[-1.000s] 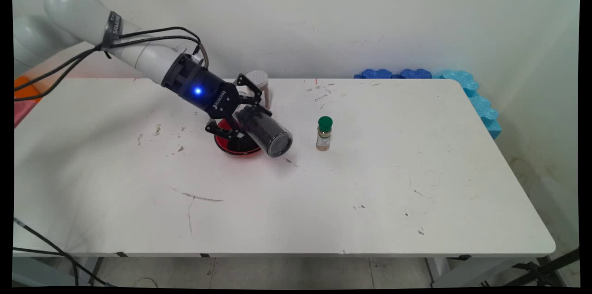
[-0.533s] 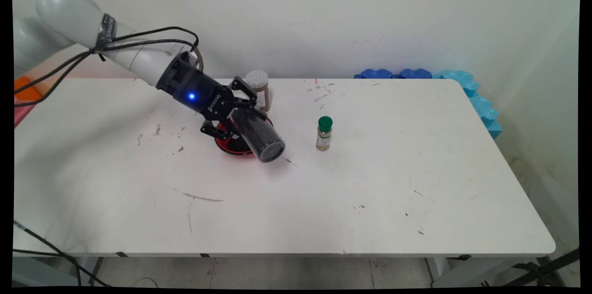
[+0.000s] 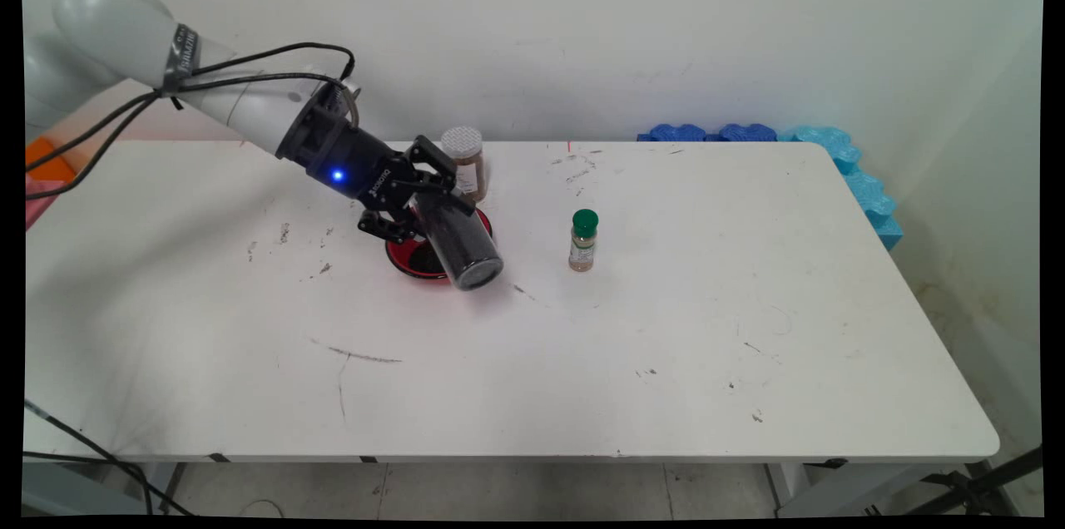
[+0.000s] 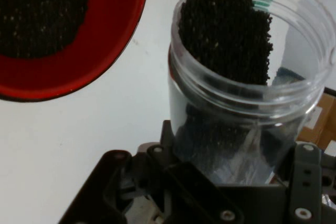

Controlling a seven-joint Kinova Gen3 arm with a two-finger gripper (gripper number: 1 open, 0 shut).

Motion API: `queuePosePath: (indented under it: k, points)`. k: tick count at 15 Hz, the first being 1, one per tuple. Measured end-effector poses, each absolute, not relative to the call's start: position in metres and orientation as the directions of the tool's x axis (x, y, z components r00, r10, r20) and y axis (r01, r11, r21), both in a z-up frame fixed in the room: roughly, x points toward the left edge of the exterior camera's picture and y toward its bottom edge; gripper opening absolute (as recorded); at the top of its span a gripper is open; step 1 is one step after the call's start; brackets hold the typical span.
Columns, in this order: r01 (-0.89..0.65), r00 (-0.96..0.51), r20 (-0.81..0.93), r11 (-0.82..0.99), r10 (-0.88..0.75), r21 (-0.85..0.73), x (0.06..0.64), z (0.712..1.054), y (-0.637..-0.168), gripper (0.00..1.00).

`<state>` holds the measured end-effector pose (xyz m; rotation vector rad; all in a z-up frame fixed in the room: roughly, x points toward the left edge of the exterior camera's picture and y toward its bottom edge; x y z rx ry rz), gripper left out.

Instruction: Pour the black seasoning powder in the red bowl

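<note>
1 clear jar (image 3: pixel 460 242) of black grains, gripped in the gripper (image 3: pixel 416 205), hangs tilted over the red bowl (image 3: pixel 416 261). Bowl already holds grains; jar remains part full. 2 spice bottles stand near: tan-lidded (image 3: pixel 463 163) behind, green-capped (image 3: pixel 583 240) aside.
</note>
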<state>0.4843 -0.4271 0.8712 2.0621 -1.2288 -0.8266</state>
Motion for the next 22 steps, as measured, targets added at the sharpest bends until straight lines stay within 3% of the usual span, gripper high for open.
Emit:
queuePosePath:
  k: [22]
  points:
    - [-0.622, 0.045, 0.179, 0.113, -0.983, 0.775, 0.482, 0.898, -0.384, 0.00]
